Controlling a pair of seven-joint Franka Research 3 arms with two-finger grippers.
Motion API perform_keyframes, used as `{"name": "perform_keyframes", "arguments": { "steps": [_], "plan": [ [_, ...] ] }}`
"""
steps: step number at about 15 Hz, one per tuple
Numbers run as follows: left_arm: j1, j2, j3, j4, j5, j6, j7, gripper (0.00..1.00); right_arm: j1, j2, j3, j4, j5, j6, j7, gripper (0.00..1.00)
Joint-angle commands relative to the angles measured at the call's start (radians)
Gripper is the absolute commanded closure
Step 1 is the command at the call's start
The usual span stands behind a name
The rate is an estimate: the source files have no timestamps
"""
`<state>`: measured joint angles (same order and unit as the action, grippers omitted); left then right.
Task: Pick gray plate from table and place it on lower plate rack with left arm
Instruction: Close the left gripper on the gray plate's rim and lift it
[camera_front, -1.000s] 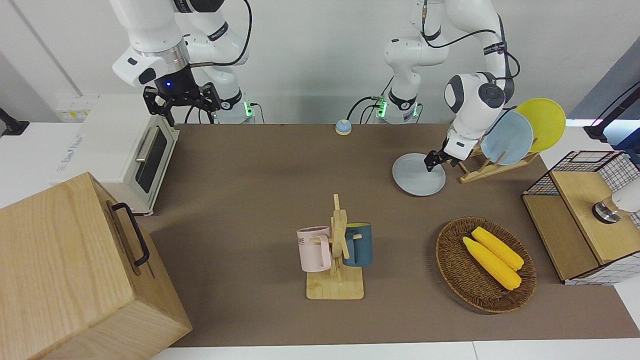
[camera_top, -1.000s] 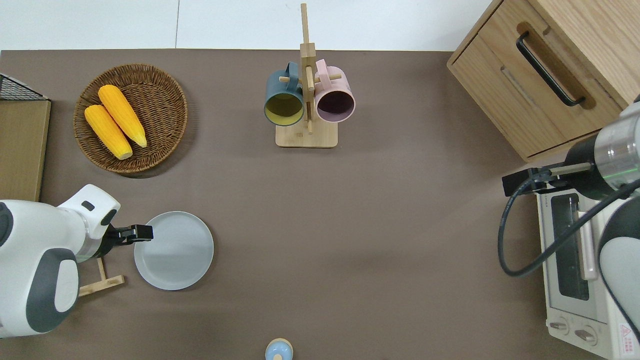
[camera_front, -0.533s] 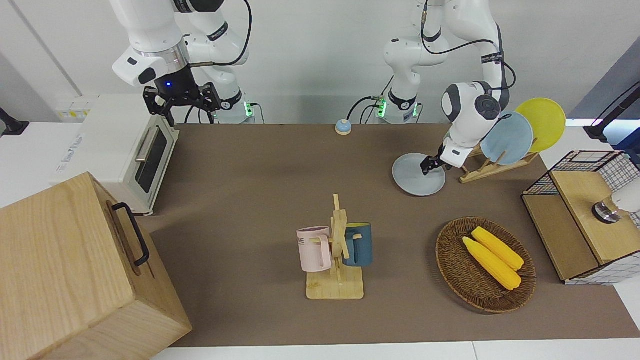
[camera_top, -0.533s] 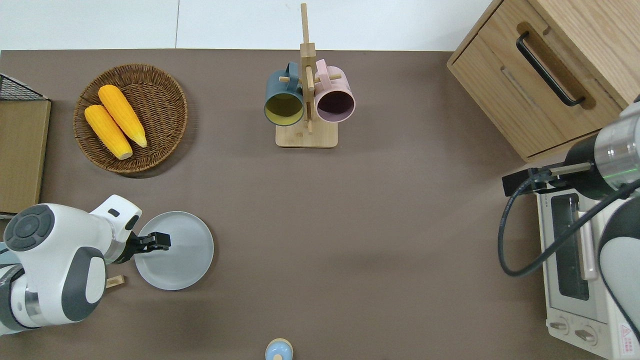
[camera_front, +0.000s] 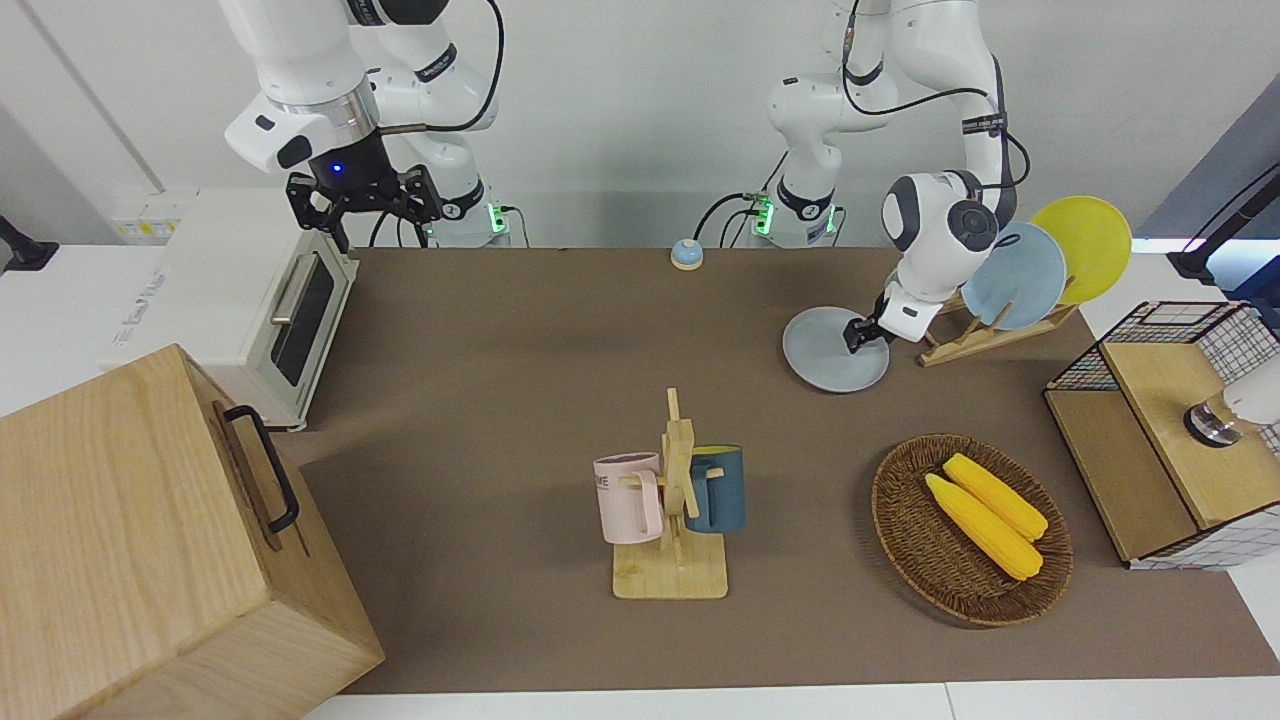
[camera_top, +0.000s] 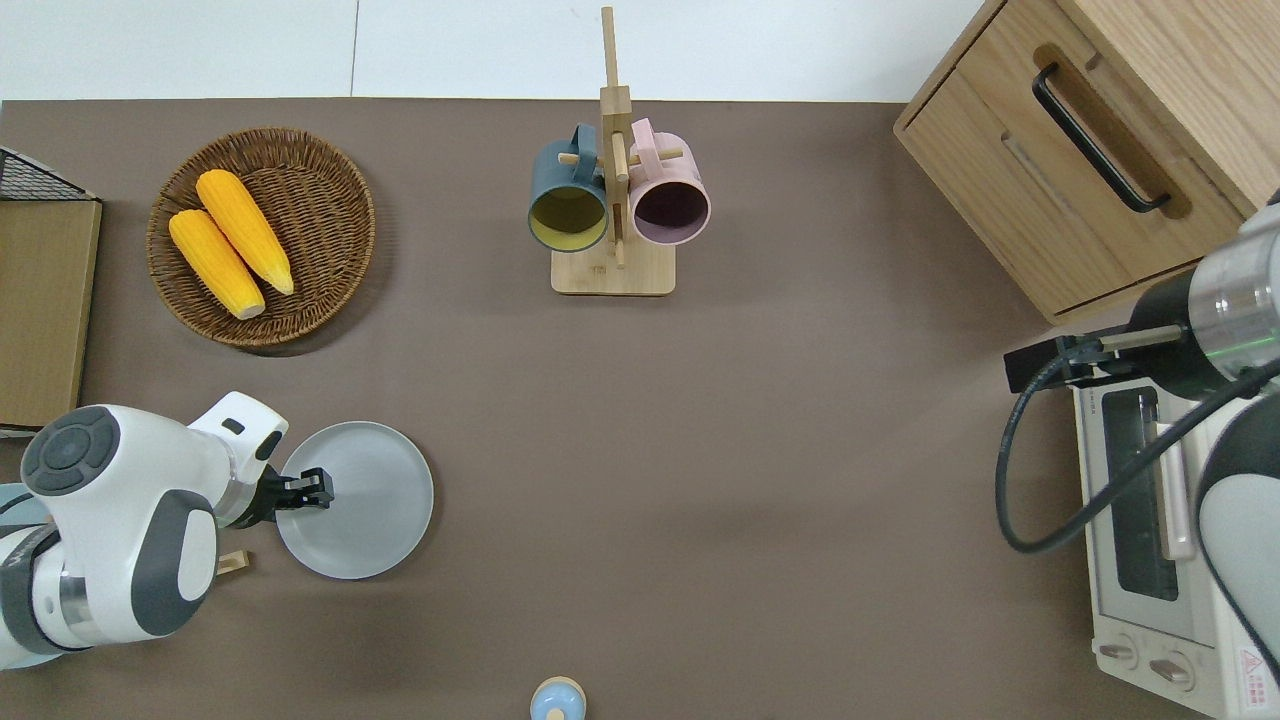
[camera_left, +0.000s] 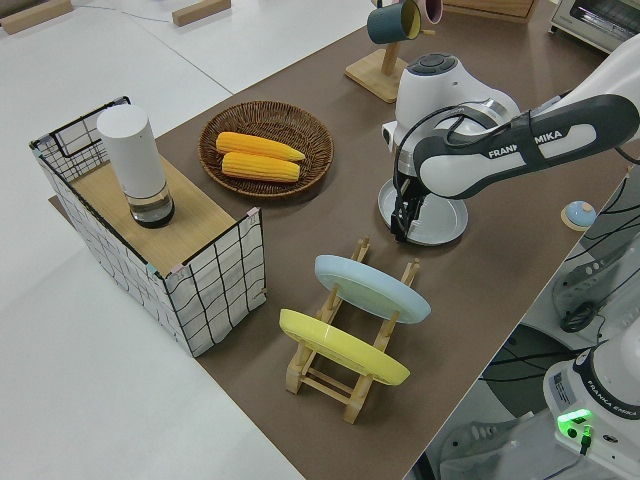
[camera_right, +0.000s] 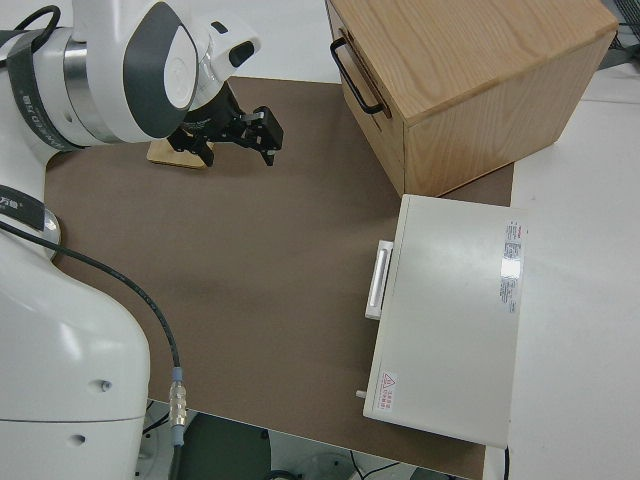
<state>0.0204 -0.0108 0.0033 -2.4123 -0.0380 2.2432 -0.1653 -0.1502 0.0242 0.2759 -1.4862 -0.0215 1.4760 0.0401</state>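
Brown table mat (camera_front: 520, 330), white wall beyond. Left gripper (camera_top: 312, 488) sitting low at gray plate (camera_top: 365, 505) rim, on edge toward plate rack (camera_left: 345, 375); plate lying flat on table beside rack. Jaws: cannot tell whether clamped. Judgement: pinch rim firmly before lifting, tilt plate upright for free slot. Light blue plate (camera_left: 372, 288) and yellow plate (camera_left: 343, 347) occupying rack, crowding entry. Right arm parked.

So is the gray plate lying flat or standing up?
Flat. The gray plate lies on the table, round face up, not in the rack.
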Motion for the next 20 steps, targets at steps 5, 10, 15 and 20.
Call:
{"name": "perform_keyframes", "arguments": {
  "steps": [5,10,15,20],
  "plan": [
    [0.013,0.002,-0.006,-0.008,-0.014,0.019,-0.034,1.00,-0.019,-0.003,0.017,0.009,-0.001,-0.014,0.012,0.017],
    [0.016,0.000,-0.006,-0.005,-0.016,0.018,-0.033,1.00,-0.019,-0.003,0.017,0.009,-0.001,-0.014,0.012,0.017],
    [0.016,-0.001,0.000,0.007,-0.019,0.009,-0.028,1.00,-0.019,-0.003,0.017,0.009,-0.001,-0.013,0.012,0.017],
    [0.016,-0.003,0.003,0.009,-0.019,0.004,-0.028,1.00,-0.019,-0.001,0.017,0.009,-0.001,-0.014,0.012,0.017]
  ]
}}
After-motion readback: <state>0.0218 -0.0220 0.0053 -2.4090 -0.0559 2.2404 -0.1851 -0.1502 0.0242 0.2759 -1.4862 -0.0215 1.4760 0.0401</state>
